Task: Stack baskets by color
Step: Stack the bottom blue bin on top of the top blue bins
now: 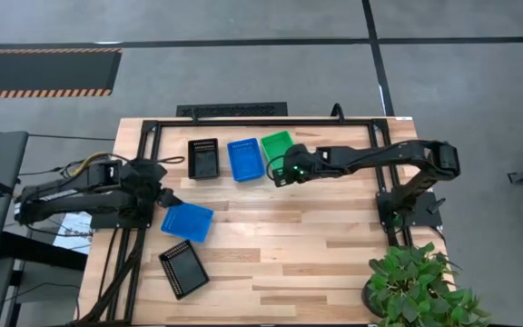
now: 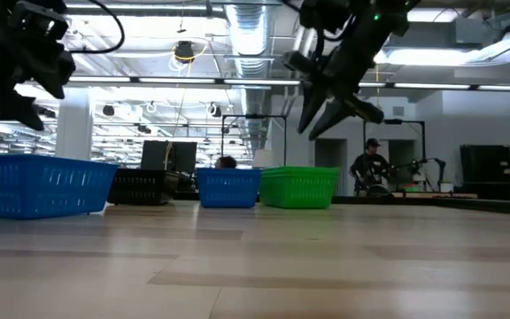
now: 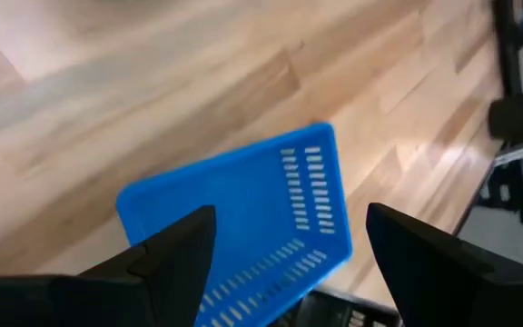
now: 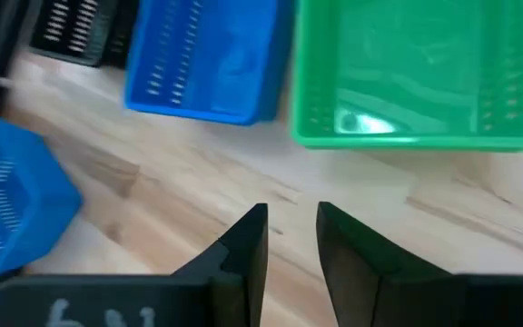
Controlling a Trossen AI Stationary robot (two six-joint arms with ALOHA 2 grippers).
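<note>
Along the far side stand a black basket point(image 1: 203, 158), a blue basket point(image 1: 244, 159) and a green basket point(image 1: 278, 145) in a row, each resting on its bottom. A second blue basket point(image 1: 187, 222) lies alone at the mid left, and a second black one point(image 1: 183, 269) lies nearer the front edge. My left gripper point(image 3: 289, 218) hangs open just above the lone blue basket point(image 3: 261, 218), tipped downward, touching nothing. My right gripper point(image 4: 291, 232) hovers above the wood just in front of the green basket point(image 4: 416, 73), its fingers a narrow gap apart and holding nothing.
A potted plant point(image 1: 420, 291) stands at the near right corner. A black metal frame point(image 1: 243, 123) runs along the far edge and down the left side. Bare wood point(image 1: 316, 245) fills the middle and near right. A person point(image 2: 372, 164) stands far back in the room.
</note>
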